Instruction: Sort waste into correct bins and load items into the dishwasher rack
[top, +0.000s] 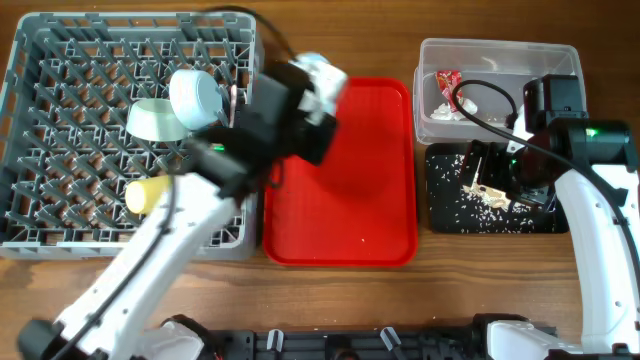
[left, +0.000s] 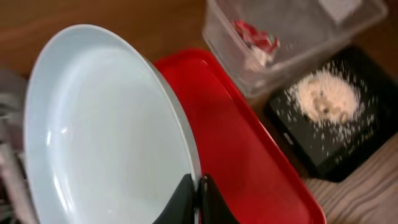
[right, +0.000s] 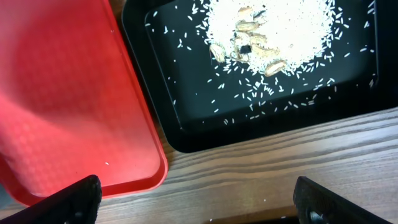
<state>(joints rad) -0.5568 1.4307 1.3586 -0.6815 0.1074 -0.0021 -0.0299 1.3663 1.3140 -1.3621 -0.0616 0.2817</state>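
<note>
My left gripper (left: 198, 186) is shut on the rim of the pale blue plate (left: 99, 130) and holds it tilted on edge above the red tray; in the overhead view the gripper (top: 315, 92) and plate (top: 322, 68) are just right of the grey dishwasher rack (top: 60, 120). The rack holds a pale blue bowl (top: 195, 97), a mint-green bowl (top: 155, 120) and a yellow cup (top: 145, 195). The red-and-white wrapper (top: 445, 82) lies in the clear tub (top: 500, 55). Rice scraps (right: 273, 31) lie piled in the black tray (top: 445, 210). My right gripper (right: 202, 202) is open and empty above that tray's near corner. Spoon and fork do not show.
The flat red serving tray (top: 340, 200) lies between the rack and the two bins, with a few stray rice grains on it. The clear tub stands directly behind the black tray. Bare wooden table runs along the front edge.
</note>
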